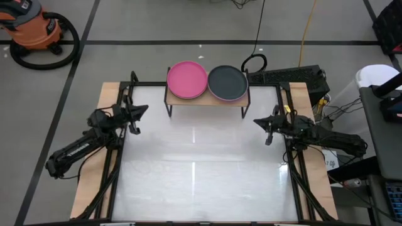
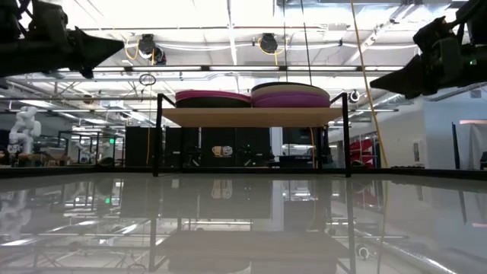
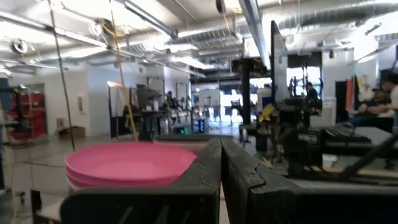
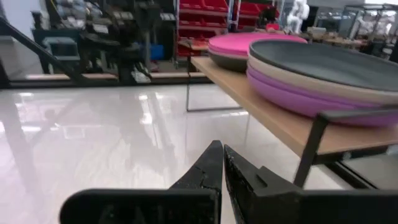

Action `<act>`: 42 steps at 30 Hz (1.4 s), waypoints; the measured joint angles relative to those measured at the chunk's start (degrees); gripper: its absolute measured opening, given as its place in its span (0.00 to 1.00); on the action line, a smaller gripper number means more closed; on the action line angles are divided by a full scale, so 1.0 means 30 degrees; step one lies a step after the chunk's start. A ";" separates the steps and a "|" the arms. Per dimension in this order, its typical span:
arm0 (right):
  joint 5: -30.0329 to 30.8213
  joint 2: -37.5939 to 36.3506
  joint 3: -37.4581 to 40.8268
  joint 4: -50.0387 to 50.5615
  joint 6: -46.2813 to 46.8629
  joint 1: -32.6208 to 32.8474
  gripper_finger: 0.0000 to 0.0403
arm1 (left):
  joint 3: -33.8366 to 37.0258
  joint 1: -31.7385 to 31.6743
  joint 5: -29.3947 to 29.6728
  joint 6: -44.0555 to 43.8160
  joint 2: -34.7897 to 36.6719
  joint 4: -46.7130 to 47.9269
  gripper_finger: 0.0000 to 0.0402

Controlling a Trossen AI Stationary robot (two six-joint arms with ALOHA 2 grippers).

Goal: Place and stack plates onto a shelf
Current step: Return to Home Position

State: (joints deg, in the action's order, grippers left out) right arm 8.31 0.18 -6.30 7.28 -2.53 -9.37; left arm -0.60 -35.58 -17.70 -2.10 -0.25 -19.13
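Both grippers are shut and hold nothing. The left gripper [image 1: 137,113] hangs over the left side of the table, and its wrist view shows its two dark fingers pressed together with only a thin line between them. The right gripper [image 1: 264,123] hangs over the right side, its fingertips meeting in the same way. Each one points inward, well apart from the other.

Between them, farther back, stands the small low shelf [image 2: 251,116] with a light wooden top on thin black metal legs. Two piles stand on it side by side. The left pile is topped by a hot pink round matte plate [image 1: 187,80]. The right pile is topped by a dark grey round matte plate [image 1: 227,82], with a beige plate [image 4: 311,88] and a purple plate [image 4: 311,104] under it. How many plates each pile holds I cannot count. No plate shows on the large white glossy board [image 1: 201,169].

I judge that the stacking is finished and the step in hand is the return to the rest pose. The next move calls for no grasp. The arms only need to fold back while staying away from the shelf legs and the plate rims.
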 joint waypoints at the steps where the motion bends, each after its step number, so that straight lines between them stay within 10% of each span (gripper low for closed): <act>1: -0.0141 -0.0014 0.0123 -0.0176 -0.0014 0.0000 0.00 | 0.0020 -0.0007 -0.0109 -0.0032 0.0000 0.0295 0.01; 42: 0.0229 0.0022 0.0874 -0.3369 0.1129 0.0000 0.00 | 0.0005 0.0004 0.0083 0.1033 -0.0066 0.5294 0.01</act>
State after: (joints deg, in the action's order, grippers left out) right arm 8.99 0.25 -3.68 -2.83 0.86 -9.37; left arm -0.58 -35.57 -17.45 1.00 -0.45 -3.24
